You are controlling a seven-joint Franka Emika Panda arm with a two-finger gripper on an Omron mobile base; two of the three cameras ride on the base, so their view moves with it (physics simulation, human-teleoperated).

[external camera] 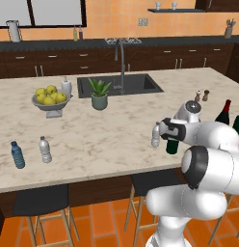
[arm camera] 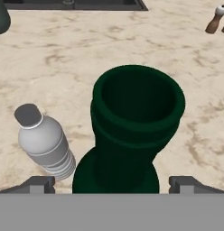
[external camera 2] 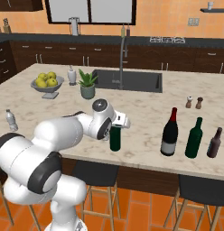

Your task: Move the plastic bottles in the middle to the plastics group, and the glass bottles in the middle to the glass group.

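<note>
Mid worktop (external camera: pixel 92 140): I've got the pincer (arm camera: pixel 111 182) spread wide, straddling the green bottle (arm camera: pixel 132 131) neck from above, not gripping yet. Clear plastic bottle (arm camera: pixel 44 142) stands just beside; approx. aligned for grasp.

A dark green glass bottle (arm camera: pixel 132 131) stands upright on the surface, mouth open, with a small clear water bottle (arm camera: pixel 44 142) just beside it. The black wine bottle (external camera 2: pixel 170 132) stands upright near another green bottle (external camera 2: pixel 193 138).
</note>
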